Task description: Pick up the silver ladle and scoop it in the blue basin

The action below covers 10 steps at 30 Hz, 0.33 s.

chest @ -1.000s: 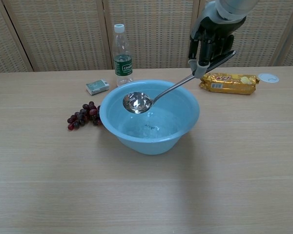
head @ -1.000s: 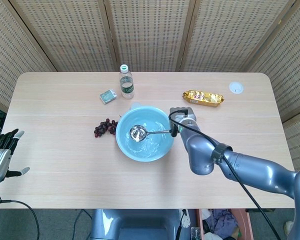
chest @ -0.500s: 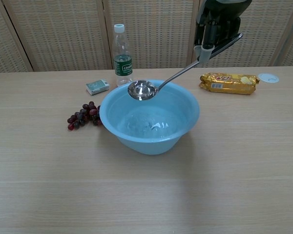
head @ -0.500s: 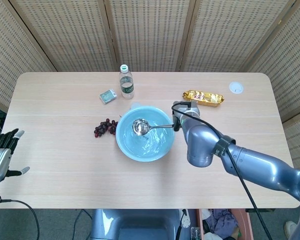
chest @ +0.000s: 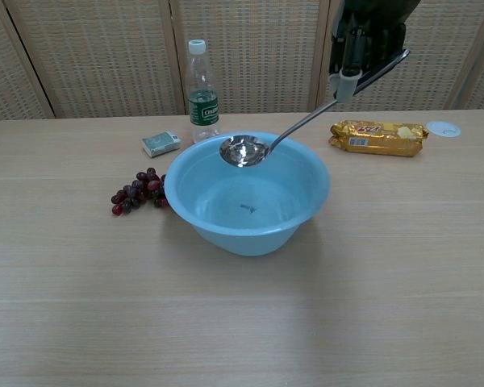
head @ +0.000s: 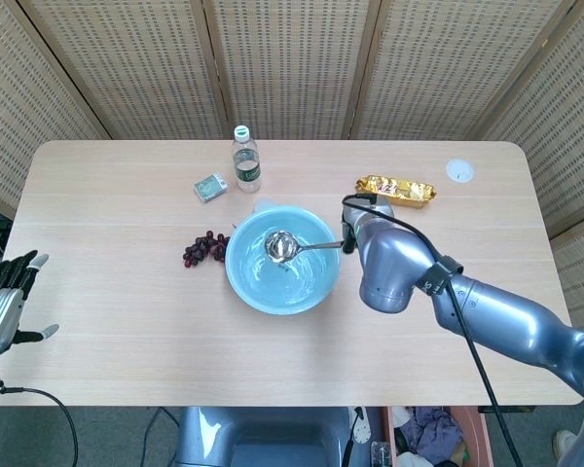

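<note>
Ladle point(chest: 244, 150) gripped by right hand point(chest: 366, 42), bowl end held over basin point(chest: 302, 201), left hand point(head: 2, 304) spread idle, caught only by head view

The right hand point(chest: 369, 40) gripped a slim handle, raised at two o'clock; the left hand point(head: 5, 297) hung open at nine o'clock.

My right arm point(head: 487, 316) is a run of smooth, rounded metallic blue-grey segments with a dark ring at one joint, and a thin black cable point(head: 467, 336) loops loosely along it. The right robot hand point(chest: 369, 36) looks black, with a pale grey tip on one digit. My left robot hand point(head: 5, 297) has a silvery ribbed body, black fingers and whitish tips
</note>
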Motion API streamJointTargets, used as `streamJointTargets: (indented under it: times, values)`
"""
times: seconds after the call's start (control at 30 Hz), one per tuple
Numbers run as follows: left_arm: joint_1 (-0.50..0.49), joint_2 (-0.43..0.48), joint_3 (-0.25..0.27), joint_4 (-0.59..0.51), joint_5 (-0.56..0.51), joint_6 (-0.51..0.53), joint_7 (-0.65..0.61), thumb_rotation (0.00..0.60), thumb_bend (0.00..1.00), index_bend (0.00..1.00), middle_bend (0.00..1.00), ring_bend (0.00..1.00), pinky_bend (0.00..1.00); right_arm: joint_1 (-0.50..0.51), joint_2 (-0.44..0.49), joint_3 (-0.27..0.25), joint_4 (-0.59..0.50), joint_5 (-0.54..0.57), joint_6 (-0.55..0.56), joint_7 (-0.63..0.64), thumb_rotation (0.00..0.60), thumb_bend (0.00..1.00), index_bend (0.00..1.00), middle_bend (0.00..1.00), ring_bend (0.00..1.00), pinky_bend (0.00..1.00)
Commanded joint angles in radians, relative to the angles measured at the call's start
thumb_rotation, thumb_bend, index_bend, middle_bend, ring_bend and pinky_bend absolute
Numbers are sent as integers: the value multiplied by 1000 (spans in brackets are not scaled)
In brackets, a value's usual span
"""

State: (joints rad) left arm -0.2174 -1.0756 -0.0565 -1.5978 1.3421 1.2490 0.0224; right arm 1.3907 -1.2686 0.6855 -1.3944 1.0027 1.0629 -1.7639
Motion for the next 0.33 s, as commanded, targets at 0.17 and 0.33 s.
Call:
streamJointTargets:
  times: [0.17, 0.33]
  values:
    - [0, 0, 0, -2, -2, 1, 2, 600, 0, 0, 0, 0, 0, -21, -20, 76, 29, 31, 59, -71, 600, 964, 864, 1000, 1000, 1000]
    - [-1, 0, -1, -3, -5, -1, 6, 600, 0, 0, 0, 0, 0, -40, -39, 124, 44, 29, 85, -100, 600, 964, 864, 1000, 1000, 1000]
